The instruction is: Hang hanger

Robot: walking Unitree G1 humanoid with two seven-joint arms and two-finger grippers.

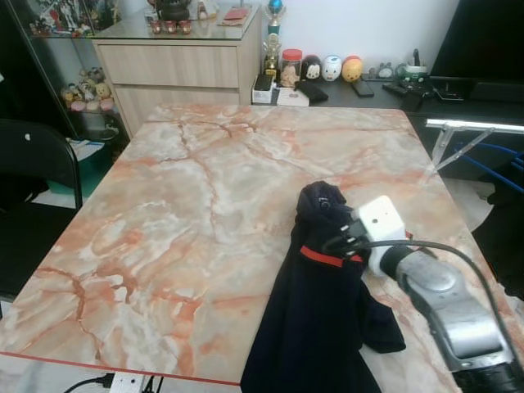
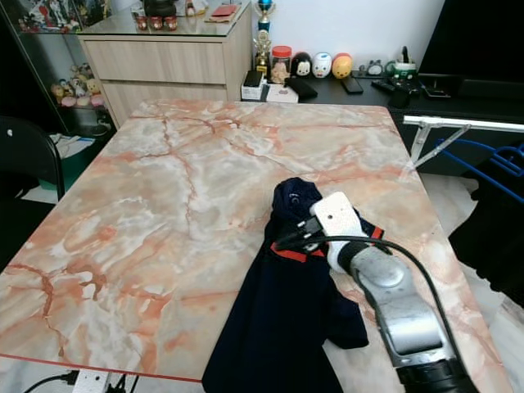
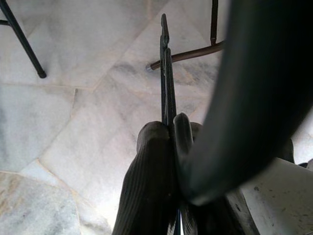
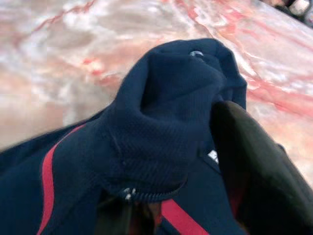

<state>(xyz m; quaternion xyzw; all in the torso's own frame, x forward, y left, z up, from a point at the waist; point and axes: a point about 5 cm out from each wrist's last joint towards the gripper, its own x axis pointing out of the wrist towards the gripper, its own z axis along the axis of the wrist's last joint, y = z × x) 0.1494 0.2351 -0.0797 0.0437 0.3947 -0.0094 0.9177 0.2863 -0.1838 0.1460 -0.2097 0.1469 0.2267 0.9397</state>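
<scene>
Dark navy garment [image 1: 315, 315] with a red stripe lies bunched at the near right of the marble table [image 1: 180, 221], its lower part draping over the near edge. Right gripper [image 2: 296, 235] at the collar, fingers open at the fabric. Left gripper [image 3: 166, 98] hangs over the tiled floor [image 3: 73, 112], fingers pressed together on a thin dark rod, possibly the hanger [image 3: 164, 63]; cannot tell.

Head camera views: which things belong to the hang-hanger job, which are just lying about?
Job:
- navy garment with red stripe, draped over the marble table edge
- right hand, at the garment's collar
- left hand, shut on a thin dark bar, apparently the hanger

Lying about:
- figurines on the dark desk
- trophy
- black chair
</scene>
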